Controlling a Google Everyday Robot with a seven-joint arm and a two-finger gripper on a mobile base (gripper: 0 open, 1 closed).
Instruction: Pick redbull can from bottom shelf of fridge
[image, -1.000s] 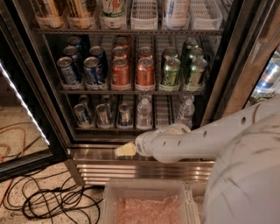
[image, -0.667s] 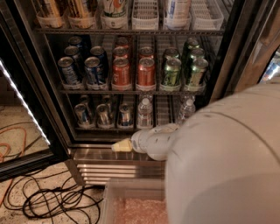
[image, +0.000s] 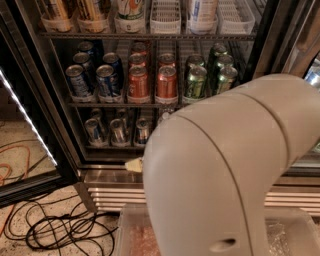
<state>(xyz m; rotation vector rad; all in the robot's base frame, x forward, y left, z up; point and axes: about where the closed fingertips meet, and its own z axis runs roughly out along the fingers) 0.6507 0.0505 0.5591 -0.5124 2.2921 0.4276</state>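
Observation:
The fridge (image: 45, 100) stands open, with its lit door edge at the left. Its bottom shelf (image: 107, 146) holds a front row of three small silver-topped cans at the left. The rightmost and slimmest (image: 142, 131) looks like the redbull can. My big pale arm (image: 225, 170) hides the right half of that shelf. Only the cream tip of my gripper (image: 134, 165) shows. It is just in front of the fridge's steel base, below and slightly left of the slim can, and does not touch it.
The middle rack holds wider dark-blue cans (image: 92, 80), orange cans (image: 152, 80) and green cans (image: 205, 77). Bottles and white baskets (image: 165, 15) sit on the top rack. Black and orange cables (image: 55, 230) lie on the floor at the left. A clear tray (image: 131, 235) is at the bottom.
My arm has swung closer to the camera and now covers the centre and right of the view, including the water bottles. The gripper tip has stayed low in front of the fridge base.

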